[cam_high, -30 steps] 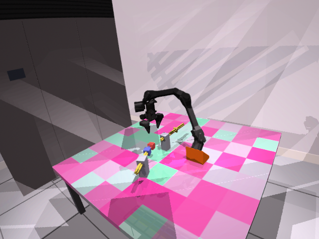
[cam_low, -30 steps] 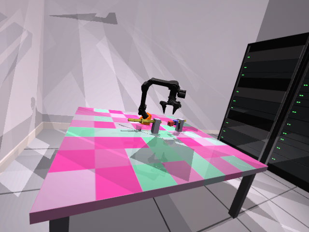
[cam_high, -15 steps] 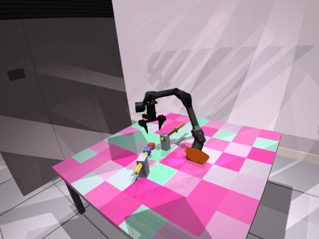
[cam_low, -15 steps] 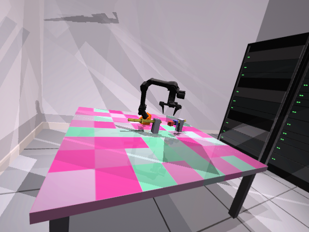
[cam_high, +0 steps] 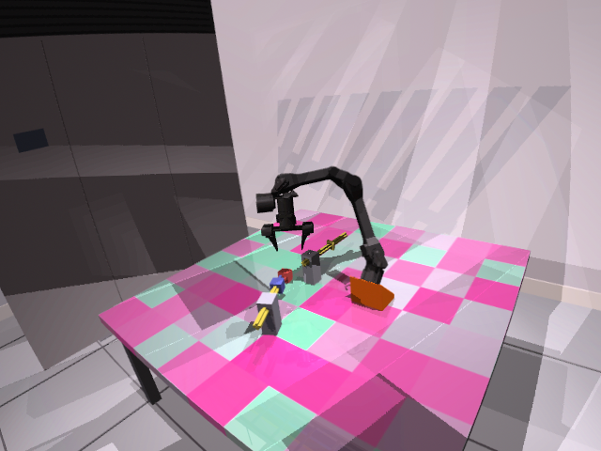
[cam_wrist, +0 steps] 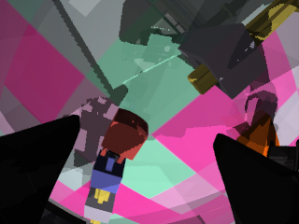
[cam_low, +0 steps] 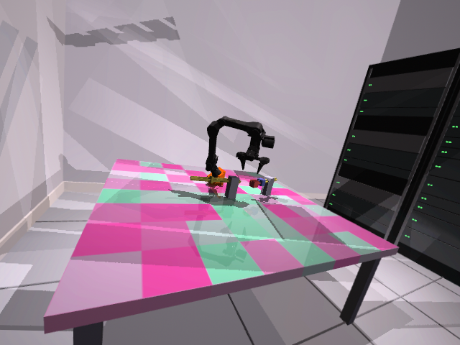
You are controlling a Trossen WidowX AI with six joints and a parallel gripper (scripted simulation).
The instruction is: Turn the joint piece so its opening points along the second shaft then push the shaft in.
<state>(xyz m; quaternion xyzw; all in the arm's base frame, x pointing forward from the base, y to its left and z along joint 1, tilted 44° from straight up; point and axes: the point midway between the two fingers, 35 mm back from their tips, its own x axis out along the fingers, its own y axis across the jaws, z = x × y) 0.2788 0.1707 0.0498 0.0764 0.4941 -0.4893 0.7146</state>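
Observation:
My gripper (cam_high: pixel 289 249) (cam_low: pixel 251 171) (cam_wrist: pixel 149 133) is wide open and empty, above the red joint piece and the gap beside it. The red square joint piece (cam_high: pixel 285 274) (cam_low: pixel 254 183) (cam_wrist: pixel 122 135) hangs on the blue hinge part (cam_high: pixel 277 284) (cam_low: pixel 261 182) (cam_wrist: pixel 106 181) of the yellow first shaft (cam_high: pixel 261 318), in the first grey block (cam_high: pixel 269 315) (cam_low: pixel 267 188). The second yellow shaft (cam_high: pixel 339 238) (cam_low: pixel 198 178) (cam_wrist: pixel 202 79) pokes a short end out of the second block (cam_high: pixel 312 272) (cam_low: pixel 232 187) (cam_wrist: pixel 220 56), apart from the joint piece. I cannot tell whether the opening lines up exactly.
An orange angular body (cam_high: pixel 371 293) (cam_wrist: pixel 259 135) stands at the arm's base. The second shaft carries a small cross-shaped collar (cam_high: pixel 331 244) behind its block. Moving shadows lie over the checkered table (cam_high: pixel 426 334) (cam_low: pixel 167 267).

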